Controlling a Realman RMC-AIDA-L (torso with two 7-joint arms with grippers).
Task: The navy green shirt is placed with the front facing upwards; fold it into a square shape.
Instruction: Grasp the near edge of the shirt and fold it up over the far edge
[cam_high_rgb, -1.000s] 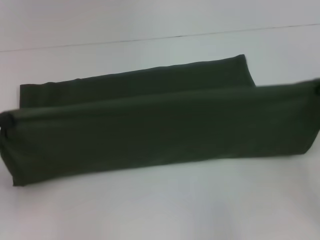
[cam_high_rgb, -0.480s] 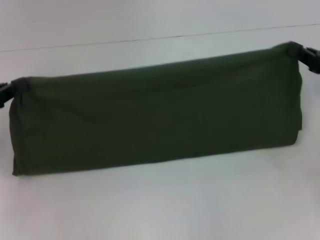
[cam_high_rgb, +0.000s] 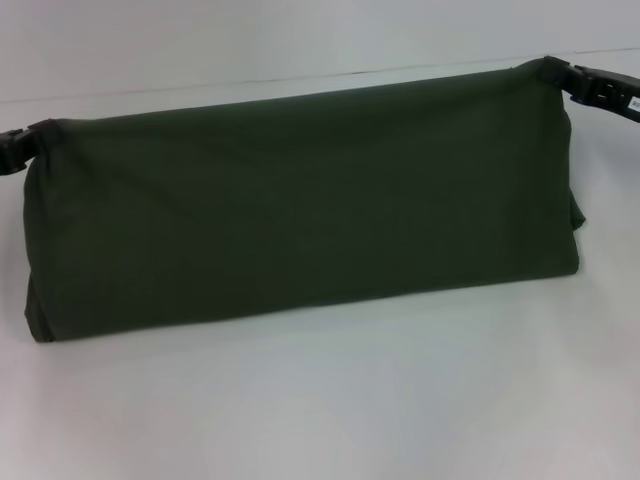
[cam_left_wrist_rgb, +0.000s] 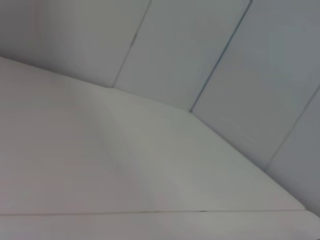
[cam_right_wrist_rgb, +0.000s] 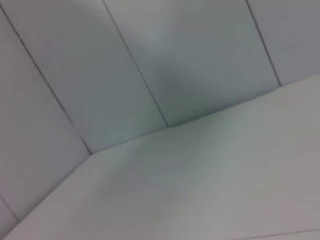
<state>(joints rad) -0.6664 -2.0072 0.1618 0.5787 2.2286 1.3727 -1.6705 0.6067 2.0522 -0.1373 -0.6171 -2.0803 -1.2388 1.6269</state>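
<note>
Higher now, the navy green shirt (cam_high_rgb: 300, 200) hangs pinched between left end effector (cam_high_rgb: 20, 150) and right end effector (cam_high_rgb: 585, 88) above the white table (cam_high_rgb: 320, 400).

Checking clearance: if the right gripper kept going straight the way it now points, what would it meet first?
Judging by its wrist view, only bare white table, then the panelled wall. The right gripper holds the navy green shirt corner; depth is unclear.

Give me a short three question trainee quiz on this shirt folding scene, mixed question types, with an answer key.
1. True or false: the dark olive-green cotton shirt lies flat on the white table.
2. Which holds the shirt's top corners? A) left gripper only B) right gripper only C) both
3. Fill in: the shirt's lower edge rests on the ____.

Key: 1 false, it hangs lifted from its top corners; 2 C; 3 table.
</note>
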